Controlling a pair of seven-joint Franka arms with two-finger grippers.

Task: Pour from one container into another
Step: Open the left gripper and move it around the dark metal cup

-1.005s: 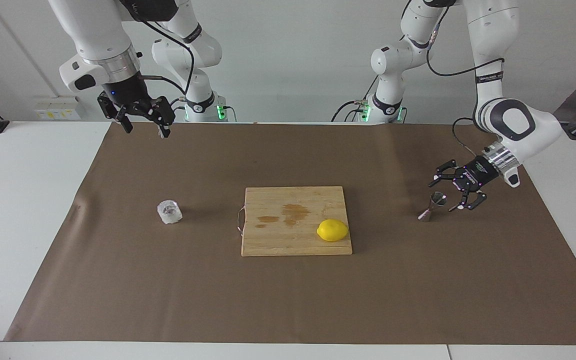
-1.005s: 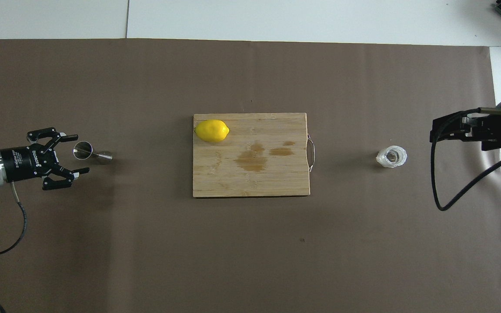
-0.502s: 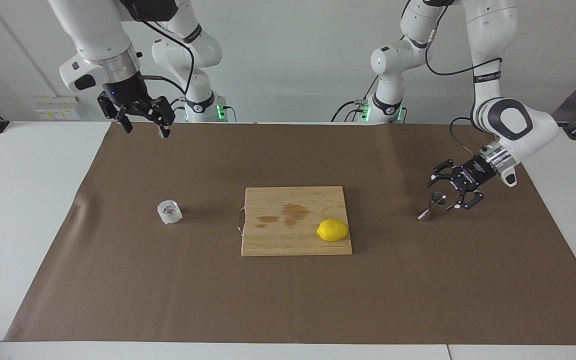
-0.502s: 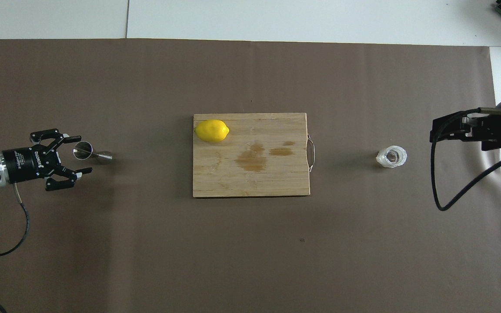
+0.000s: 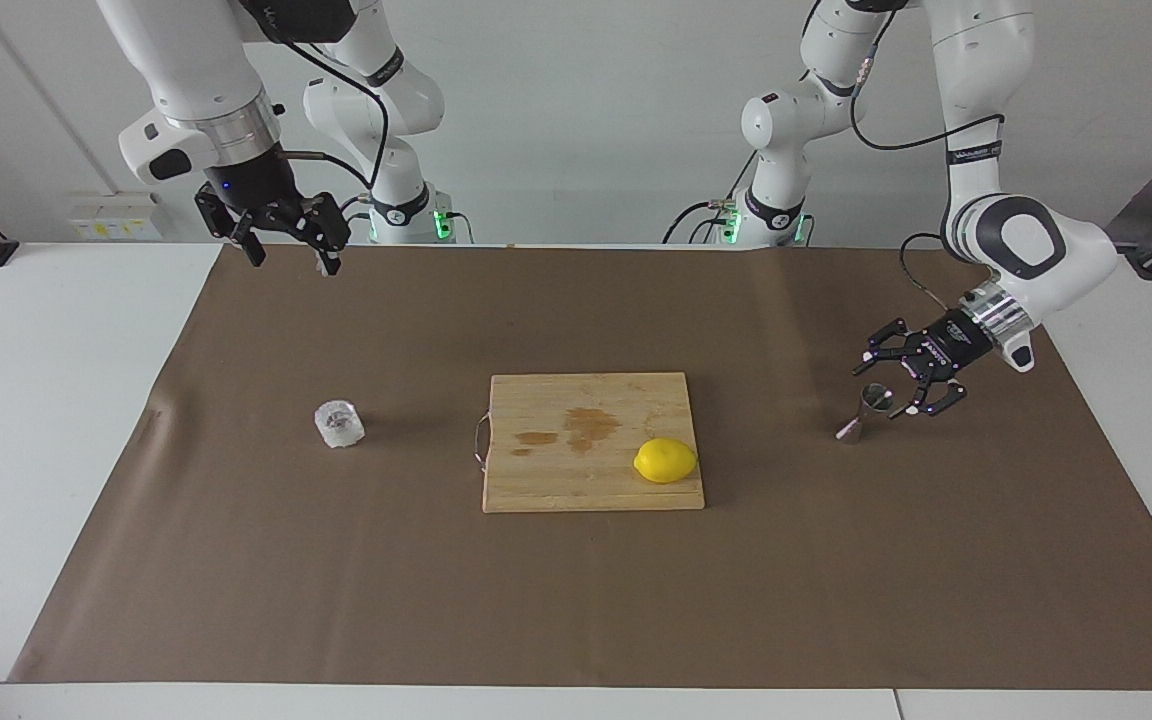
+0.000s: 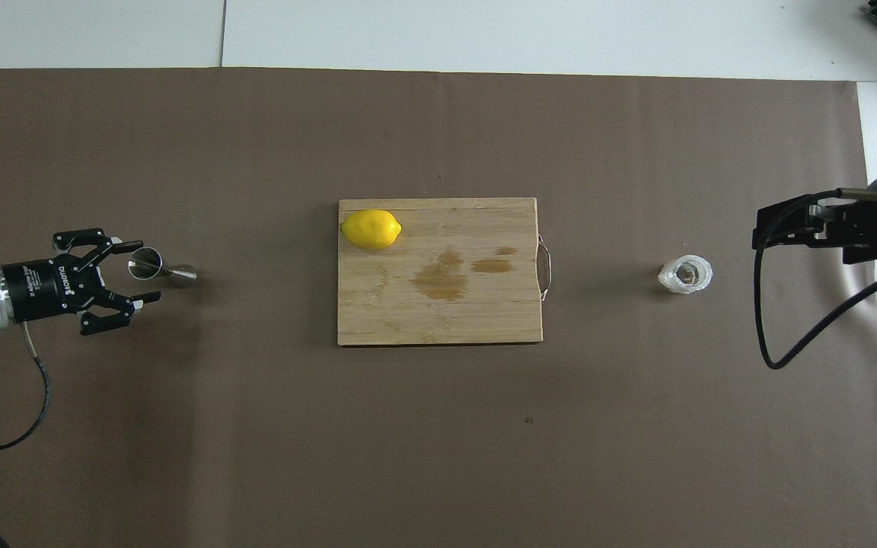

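Jigger (image 5: 866,411) stands just beside the spread, empty left gripper (image 5: 889,388), seemingly untouched; right gripper (image 5: 286,252), fingers apart and empty, waits well above the tumbler (image 5: 339,424)

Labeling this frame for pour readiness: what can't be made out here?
- Tumbler contents: too small in both views.
- Right gripper, up over the table's robot edge: cut off by the overhead view's edge.
- Left gripper, open beside the jigger: contact unclear.
- Jigger: whether anything is inside, too small.
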